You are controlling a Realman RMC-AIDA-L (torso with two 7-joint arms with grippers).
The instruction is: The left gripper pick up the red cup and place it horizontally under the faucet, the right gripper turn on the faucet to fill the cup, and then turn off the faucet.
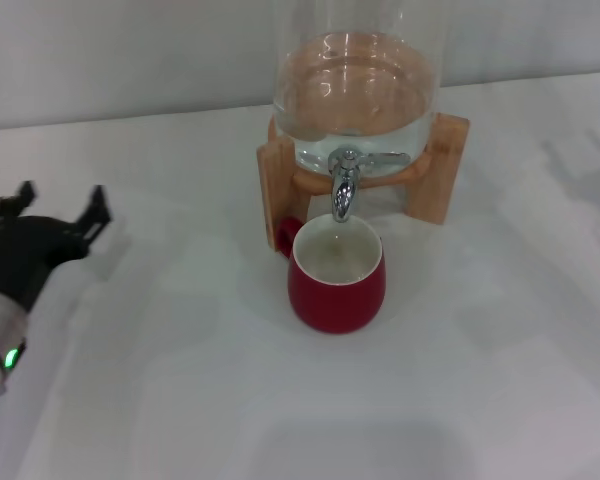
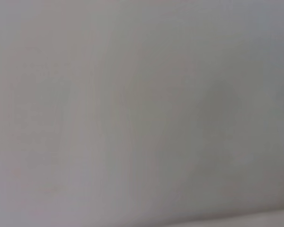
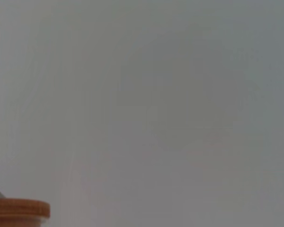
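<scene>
The red cup [image 1: 337, 275] stands upright on the white table, right under the faucet [image 1: 344, 188], with its small loop handle pointing to the left. The chrome faucet sticks out of a clear glass jar [image 1: 355, 95] on a wooden stand [image 1: 276, 185]. Its lever points to the right. My left gripper [image 1: 60, 207] is open and empty at the table's left side, well away from the cup. My right gripper is out of view. The left wrist view shows only blank surface.
The white table [image 1: 480, 380] spreads around the cup and stand. A wall runs behind the jar. The right wrist view shows a piece of wooden rim [image 3: 19, 209] at its corner and blank surface otherwise.
</scene>
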